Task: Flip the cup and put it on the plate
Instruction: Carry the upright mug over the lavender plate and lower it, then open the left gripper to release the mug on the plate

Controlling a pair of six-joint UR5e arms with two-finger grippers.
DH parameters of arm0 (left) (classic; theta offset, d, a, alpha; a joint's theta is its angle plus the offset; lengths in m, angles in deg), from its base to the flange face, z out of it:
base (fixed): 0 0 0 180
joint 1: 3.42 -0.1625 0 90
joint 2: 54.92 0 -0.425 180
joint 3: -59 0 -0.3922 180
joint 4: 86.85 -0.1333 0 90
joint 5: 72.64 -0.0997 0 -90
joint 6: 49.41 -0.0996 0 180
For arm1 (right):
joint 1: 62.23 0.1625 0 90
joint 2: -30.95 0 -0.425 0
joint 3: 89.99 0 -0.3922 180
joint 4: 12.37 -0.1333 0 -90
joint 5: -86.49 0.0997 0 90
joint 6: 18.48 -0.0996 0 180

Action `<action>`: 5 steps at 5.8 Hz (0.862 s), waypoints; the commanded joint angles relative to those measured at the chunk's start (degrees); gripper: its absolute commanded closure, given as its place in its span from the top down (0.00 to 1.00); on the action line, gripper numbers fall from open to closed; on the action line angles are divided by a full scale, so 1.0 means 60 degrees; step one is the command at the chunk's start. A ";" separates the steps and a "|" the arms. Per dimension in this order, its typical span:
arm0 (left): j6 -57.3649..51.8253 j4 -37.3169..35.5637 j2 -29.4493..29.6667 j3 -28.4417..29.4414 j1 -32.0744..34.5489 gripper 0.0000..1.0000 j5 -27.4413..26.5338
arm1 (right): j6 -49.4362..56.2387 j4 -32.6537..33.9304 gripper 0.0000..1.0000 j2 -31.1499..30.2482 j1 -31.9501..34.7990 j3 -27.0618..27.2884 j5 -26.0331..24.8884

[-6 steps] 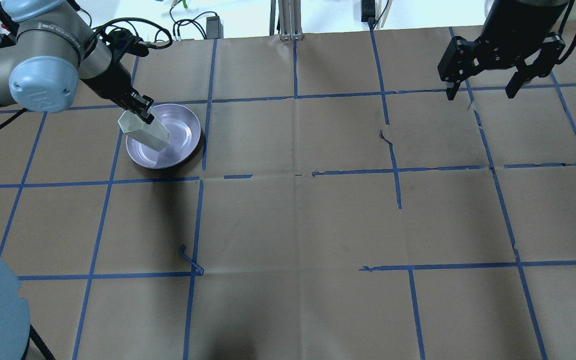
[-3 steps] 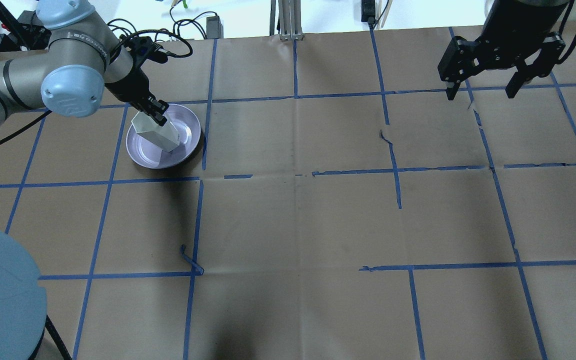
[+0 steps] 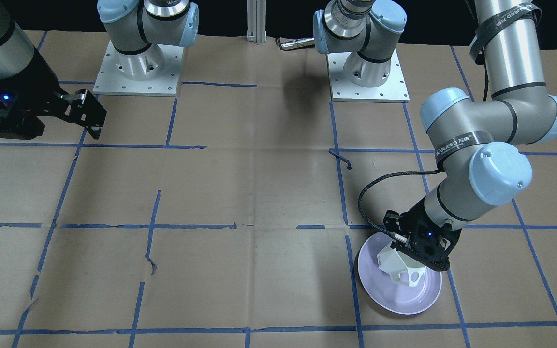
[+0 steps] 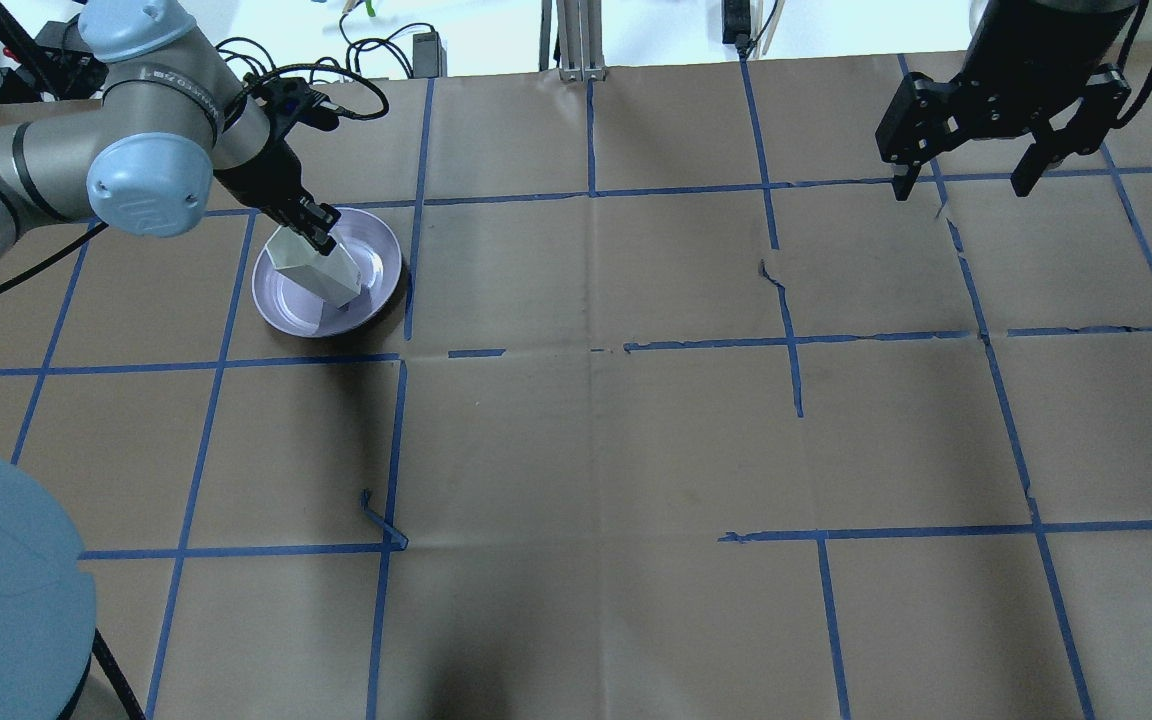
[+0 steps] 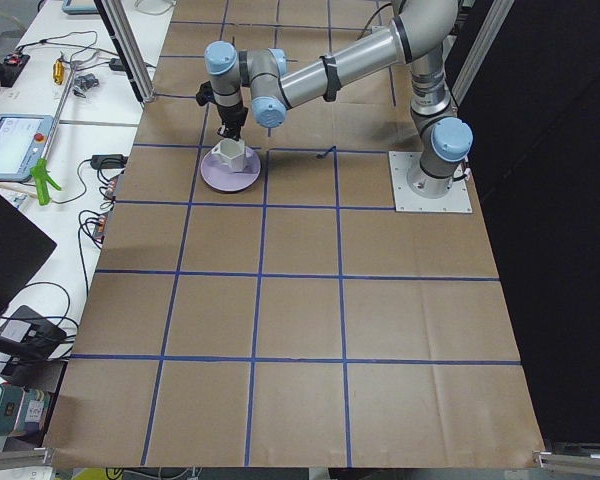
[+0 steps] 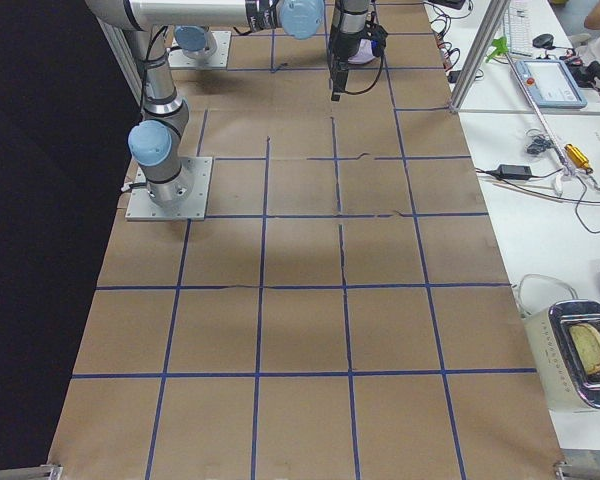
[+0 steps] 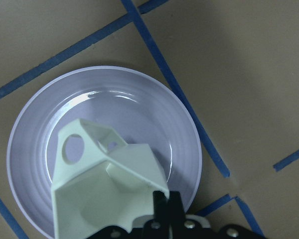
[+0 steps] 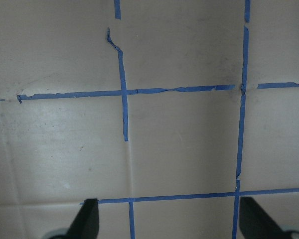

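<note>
The white faceted cup (image 4: pixel 316 270) hangs tilted over the lavender plate (image 4: pixel 281 300), its open mouth up toward the wrist and its base low over the plate's middle. I cannot tell whether it touches the plate. My left gripper (image 4: pixel 314 230) is shut on the cup's rim wall. In the left wrist view the cup (image 7: pixel 104 184) shows its mouth and angular handle, with the plate (image 7: pixel 139 107) beneath and the left gripper (image 7: pixel 163 201) on the rim. They also show in the front view: the cup (image 3: pixel 397 263), plate (image 3: pixel 404 304) and left gripper (image 3: pixel 421 251). My right gripper (image 4: pixel 963 188) is open and empty at the far right.
Brown paper with blue tape grid lines (image 4: pixel 591 350) covers the table. The right wrist view shows only bare paper and tape below the right gripper (image 8: pixel 170 221). The arm bases (image 3: pixel 368 72) stand at the robot's edge. Cables and a power brick (image 4: pixel 426 50) lie beyond the far edge.
My left arm has swung in and carried the cup lower over the plate, the cup turning more upright. In the last half second it barely shifted. The right arm has not moved.
</note>
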 commanded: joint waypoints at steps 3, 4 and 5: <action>-0.0028 0.0131 -0.0233 0.0283 -0.0014 0.99 -0.0015 | 0.0000 0.0000 1.00 0.0000 0.0000 0.0000 0.0000; 0.0030 0.0189 -0.0393 0.0328 0.0000 0.99 -0.0015 | 0.0000 0.0000 1.00 0.0000 0.0000 0.0000 0.0000; 0.0045 0.0582 -0.0815 0.0372 0.0000 0.99 -0.0015 | 0.0000 0.0000 1.00 0.0000 0.0000 0.0000 0.0000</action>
